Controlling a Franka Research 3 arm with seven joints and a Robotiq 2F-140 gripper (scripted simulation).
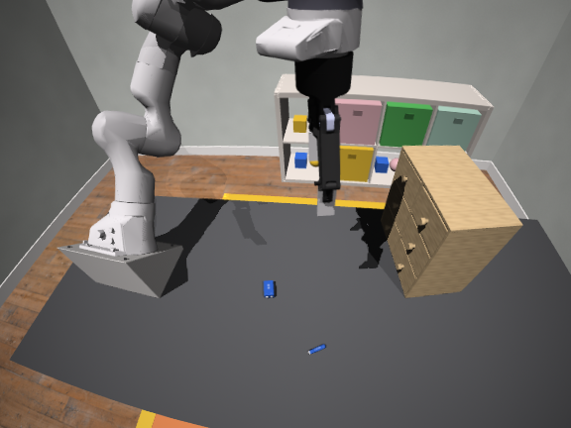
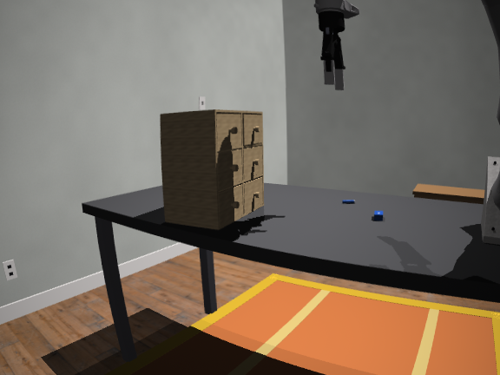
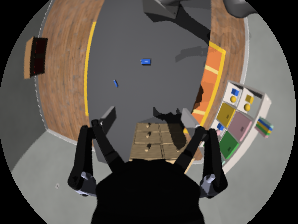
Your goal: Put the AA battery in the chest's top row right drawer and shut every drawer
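- We see a white robot arm on a grey base [image 1: 106, 277] at the left of a dark table [image 1: 208, 347].
- Our gripper [image 1: 326, 208] hangs over the table's far side.
- A slim blue battery [image 1: 317, 349] lies nearer us than a blue block [image 1: 269, 288].
- A wooden chest [image 1: 458, 188] stands upright at right.

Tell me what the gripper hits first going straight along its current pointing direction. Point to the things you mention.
Probably the dark tabletop [image 1: 223, 337] [image 2: 312, 230] [image 3: 132, 97], just in front of the chest [image 1: 446, 193] [image 2: 188, 169] [image 3: 155, 135]. Depth is unclear; the gripper [image 1: 325, 208] [image 2: 333, 82] [image 3: 148, 113] might clip a drawer knob.
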